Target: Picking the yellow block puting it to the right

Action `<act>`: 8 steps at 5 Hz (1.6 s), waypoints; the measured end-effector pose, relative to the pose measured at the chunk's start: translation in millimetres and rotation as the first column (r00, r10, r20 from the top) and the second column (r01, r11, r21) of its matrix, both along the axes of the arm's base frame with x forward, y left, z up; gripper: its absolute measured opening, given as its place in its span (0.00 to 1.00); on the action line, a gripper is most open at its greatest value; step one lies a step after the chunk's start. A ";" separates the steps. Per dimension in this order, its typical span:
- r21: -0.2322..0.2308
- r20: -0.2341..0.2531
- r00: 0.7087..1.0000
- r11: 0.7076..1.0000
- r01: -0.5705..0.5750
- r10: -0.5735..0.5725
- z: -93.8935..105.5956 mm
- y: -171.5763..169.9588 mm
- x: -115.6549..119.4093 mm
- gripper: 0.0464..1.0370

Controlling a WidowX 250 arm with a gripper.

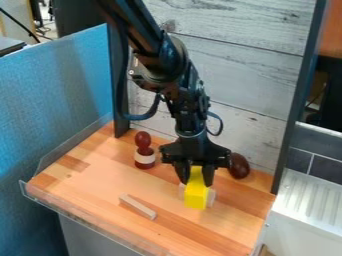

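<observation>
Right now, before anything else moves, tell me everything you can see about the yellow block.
The yellow block is a plain, bright yellow, straight-edged piece, longer than it is wide, its material unclear. It sits beneath the black gripper, between the jaws, which flank it left and right and appear to grip it. Pale, translucent pieces show at both its sides. Its near end faces the camera, over the wooden surface; whether it touches the wood, I can't tell.

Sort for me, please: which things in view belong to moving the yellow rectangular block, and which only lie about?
For the job:
black two-finger gripper
yellow block, between its fingers

Just lying about:
thin pale wooden stick
dark red rounded figure with a pale band
dark brown oval object
</observation>
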State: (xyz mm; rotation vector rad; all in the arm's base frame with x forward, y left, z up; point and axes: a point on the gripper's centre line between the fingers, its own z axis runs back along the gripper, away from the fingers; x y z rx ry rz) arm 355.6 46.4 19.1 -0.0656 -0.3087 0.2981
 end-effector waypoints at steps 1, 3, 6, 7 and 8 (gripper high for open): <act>0.006 -0.004 1.000 1.000 -0.008 0.008 -9.3 0.5 10.0 0.46; 0.034 0.006 1.000 0.999 -0.006 0.006 -23.5 0.2 26.7 0.46; 0.048 0.025 1.000 0.999 0.010 -0.011 -24.3 0.5 34.4 0.46; 0.052 0.022 1.000 0.999 0.007 -0.009 -24.6 1.2 33.8 0.46; 0.057 0.023 1.000 0.998 0.011 -0.013 -26.5 1.5 32.2 0.54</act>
